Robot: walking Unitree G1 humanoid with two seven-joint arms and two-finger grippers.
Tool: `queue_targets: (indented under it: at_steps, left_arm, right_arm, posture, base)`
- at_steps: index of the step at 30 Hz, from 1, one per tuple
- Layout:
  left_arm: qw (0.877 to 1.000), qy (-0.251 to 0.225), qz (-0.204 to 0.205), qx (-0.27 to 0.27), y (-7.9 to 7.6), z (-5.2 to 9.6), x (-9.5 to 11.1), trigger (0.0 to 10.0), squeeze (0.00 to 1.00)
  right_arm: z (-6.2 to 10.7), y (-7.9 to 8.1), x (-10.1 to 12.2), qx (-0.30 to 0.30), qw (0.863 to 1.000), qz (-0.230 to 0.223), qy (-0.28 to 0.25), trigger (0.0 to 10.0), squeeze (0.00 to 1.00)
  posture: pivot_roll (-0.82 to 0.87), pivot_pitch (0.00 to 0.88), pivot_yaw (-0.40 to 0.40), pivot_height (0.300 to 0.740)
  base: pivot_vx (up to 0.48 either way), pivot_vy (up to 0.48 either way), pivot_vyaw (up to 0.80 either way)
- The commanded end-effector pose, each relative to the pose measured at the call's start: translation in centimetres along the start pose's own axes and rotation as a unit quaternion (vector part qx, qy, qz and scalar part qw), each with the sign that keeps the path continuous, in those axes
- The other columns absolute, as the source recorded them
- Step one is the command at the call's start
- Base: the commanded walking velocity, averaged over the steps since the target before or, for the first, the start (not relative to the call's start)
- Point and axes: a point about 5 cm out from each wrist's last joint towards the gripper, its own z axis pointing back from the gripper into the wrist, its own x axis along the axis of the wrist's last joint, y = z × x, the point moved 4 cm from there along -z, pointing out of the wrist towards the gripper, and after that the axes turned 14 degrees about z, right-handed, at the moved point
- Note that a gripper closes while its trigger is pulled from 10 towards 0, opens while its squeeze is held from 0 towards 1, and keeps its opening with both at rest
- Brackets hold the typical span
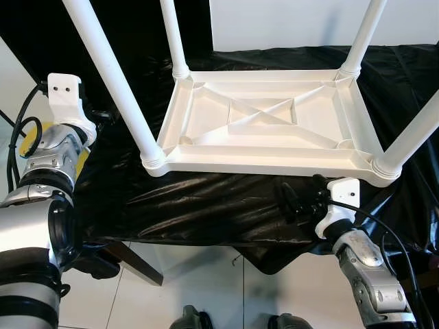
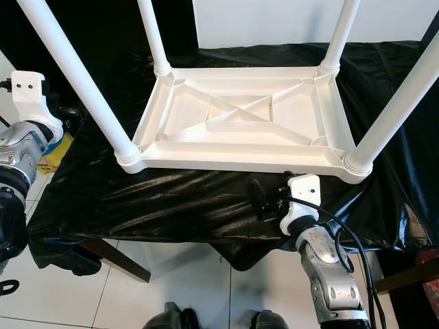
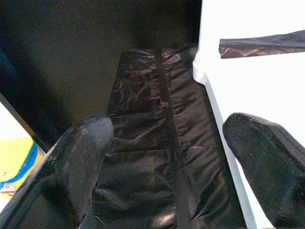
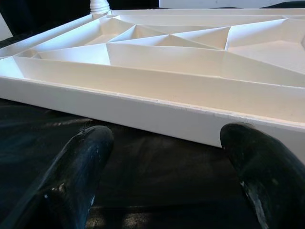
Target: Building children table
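A white plastic children's table (image 1: 260, 163) lies upside down on a black sheet, its ribbed underside facing up. Its legs stand upright at the corners: near left leg (image 1: 113, 75), near right leg (image 1: 415, 133) and two far legs (image 1: 173, 34). My right gripper (image 1: 288, 200) is open just in front of the table's near rim (image 4: 157, 107), low over the sheet and holding nothing. My left gripper (image 3: 167, 138) is open at the table's left side, beside the near left corner (image 3: 202, 71), with only black sheet between its fingers.
The black plastic sheet (image 1: 206, 205) covers the work surface and hangs over its front edge. White tile floor (image 1: 199, 288) lies below, with a dark wooden support leg (image 1: 137, 264). A yellow object (image 2: 55, 151) sits at the far left. Cables trail from both wrists.
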Motion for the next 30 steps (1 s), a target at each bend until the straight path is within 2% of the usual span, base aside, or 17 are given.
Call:
queue_targets:
  at_steps: [1,6,8,10,15,17,22,25,26,27,29,30]
  left_arm:
    - [0.989,-0.029,0.012,0.145,2.9,0.7,-0.1,10.0,0.0]
    - [0.983,-0.042,0.034,0.174,3.5,0.9,0.0,10.0,0.0]
    - [0.978,-0.052,0.066,0.193,3.8,1.1,-0.3,10.0,0.0]
    - [0.976,-0.057,0.073,0.196,3.6,1.0,-0.7,10.0,0.0]
    - [0.973,-0.061,0.059,0.217,3.8,1.2,-1.0,10.0,0.0]
    - [0.965,-0.069,0.075,0.24,4.4,1.7,-1.1,10.0,0.0]
    - [0.965,-0.063,0.067,0.245,4.6,1.7,-1.2,10.0,0.0]
    - [0.974,-0.064,0.07,0.208,3.6,1.2,-1.1,10.0,0.0]
    - [0.983,-0.062,0.072,0.155,2.3,0.6,-1.0,10.0,0.0]
    - [0.983,-0.062,0.072,0.155,2.3,0.6,-1.0,10.0,0.0]
    - [0.994,-0.049,0.077,0.065,0.2,0.0,-1.2,10.0,0.0]
    - [0.994,-0.049,0.077,0.065,0.2,0.0,-1.2,10.0,0.0]
  right_arm:
    - [0.0,0.0,-0.4,-0.005,1.0,-0.006,0.005,10.0,0.0]
    - [-0.2,-0.7,0.1,-0.048,0.999,0.0,-0.006,10.0,0.0]
    - [-1.0,-1.2,1.1,-0.101,0.995,-0.003,-0.026,10.0,0.0]
    - [-1.7,-0.8,1.9,-0.12,0.992,-0.013,-0.037,10.0,0.0]
    - [-2.5,0.5,2.4,-0.112,0.992,-0.03,-0.045,10.0,0.0]
    - [-2.6,1.0,2.6,-0.104,0.993,-0.031,-0.048,10.0,0.0]
    - [-2.5,1.0,2.5,-0.103,0.993,-0.028,-0.048,10.0,0.0]
    - [-2.4,0.8,2.4,-0.106,0.993,-0.025,-0.047,10.0,0.0]
    - [-2.4,0.7,2.4,-0.108,0.993,-0.024,-0.047,10.0,0.0]
    - [-2.4,0.7,2.4,-0.108,0.993,-0.024,-0.047,10.0,0.0]
    - [-2.4,0.6,2.4,-0.11,0.992,-0.022,-0.048,10.0,0.0]
    - [-2.4,0.6,2.4,-0.11,0.992,-0.022,-0.048,10.0,0.0]
  posture:
    - [-0.19,0.103,0.084,0.74]
    - [-0.17,0.091,0.088,0.74]
    - [-0.16,0.078,0.087,0.74]
    - [-0.17,0.072,0.086,0.74]
    - [-0.17,0.071,0.088,0.74]
    - [-0.17,0.071,0.086,0.74]
    - [-0.17,0.075,0.087,0.74]
    - [-0.17,0.078,0.089,0.74]
    - [-0.18,0.083,0.091,0.74]
    - [-0.18,0.083,0.091,0.74]
    - [-0.18,0.085,0.093,0.74]
    - [-0.18,0.085,0.093,0.74]
  base:
    - [0.0,0.0,0.0]
    - [0.0,0.0,0.0]
    - [0.0,0.0,0.0]
    - [0.0,0.0,0.0]
    - [0.0,0.0,0.0]
    - [0.0,0.0,0.0]
    - [0.0,0.0,0.0]
    - [0.0,0.0,0.0]
    - [0.0,0.0,0.0]
    - [0.0,0.0,0.0]
    - [0.0,0.0,0.0]
    - [0.0,0.0,0.0]
